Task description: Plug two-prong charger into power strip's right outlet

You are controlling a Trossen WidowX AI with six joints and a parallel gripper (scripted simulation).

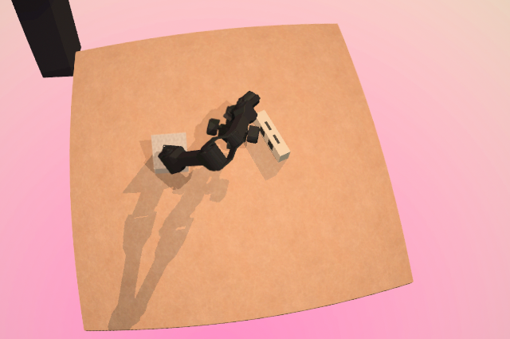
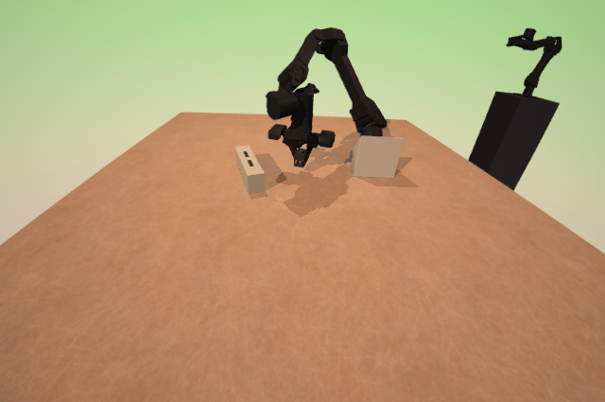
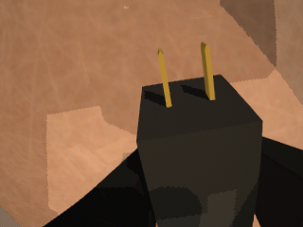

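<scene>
My gripper (image 2: 300, 157) (image 3: 192, 148) is shut on the black two-prong charger (image 2: 301, 154) (image 3: 199, 163), with a finger at each side of its body. The charger appears to be slightly above the table. Its two brass prongs point away from the wrist camera's lower edge in the wrist view, and toward the camera in the exterior view. The cream power strip (image 1: 282, 150) (image 2: 255, 183) lies beside the gripper, to its right in the top view and to its left in the exterior view. Two dark slots show on its top. The arm hides the charger in the top view.
A pale ribbed block (image 1: 168, 139) (image 2: 378, 158) stands near the arm's base, on the other side of the gripper from the strip. A tall black pillar (image 1: 41, 13) (image 2: 512, 135) stands beyond the table edge, with another arm on it in the exterior view.
</scene>
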